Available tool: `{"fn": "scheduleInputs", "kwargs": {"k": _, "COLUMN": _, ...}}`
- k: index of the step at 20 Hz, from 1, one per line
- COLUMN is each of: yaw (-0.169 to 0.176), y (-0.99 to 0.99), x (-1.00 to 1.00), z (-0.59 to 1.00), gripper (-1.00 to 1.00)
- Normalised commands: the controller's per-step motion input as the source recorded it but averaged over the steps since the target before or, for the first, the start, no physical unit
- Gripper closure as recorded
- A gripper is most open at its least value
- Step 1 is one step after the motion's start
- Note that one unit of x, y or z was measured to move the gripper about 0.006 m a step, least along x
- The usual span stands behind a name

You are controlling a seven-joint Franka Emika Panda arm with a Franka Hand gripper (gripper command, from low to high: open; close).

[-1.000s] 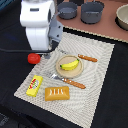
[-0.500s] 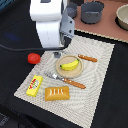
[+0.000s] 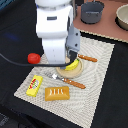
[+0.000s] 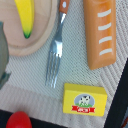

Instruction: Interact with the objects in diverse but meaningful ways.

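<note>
Fingers hidden behind the arm's white housing, so could not tell whether spread or closed. Hung above the wooden plate carrying the banana, with fork alongside. Nearer the mat's front edge lay bread block and yellow box; tomato just off the mat.

Tabletop: dark surface; a paler brownish section at the far side.
Placemat: pale woven mat lying flat on the tabletop.
Wooden plate: on the placemat, holding the banana.
Fork: on the placemat beside the plate.
Knife: on the placemat, far side of the plate.
Yellow box: at the placemat's edge.
Bread block: on the placemat, near the box.
Tomato: on the tabletop, off the mat.
Grey pot: on the far section.
</note>
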Motion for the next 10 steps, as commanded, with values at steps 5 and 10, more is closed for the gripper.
{"fn": "scheduleInputs", "kwargs": {"k": 5, "yaw": 0.0, "y": -0.64, "x": 0.68, "z": 0.01, "gripper": -1.0}}
{"fn": "scheduleInputs", "kwargs": {"k": 10, "yaw": 0.0, "y": -0.64, "x": 0.67, "z": 0.0, "gripper": -1.0}}
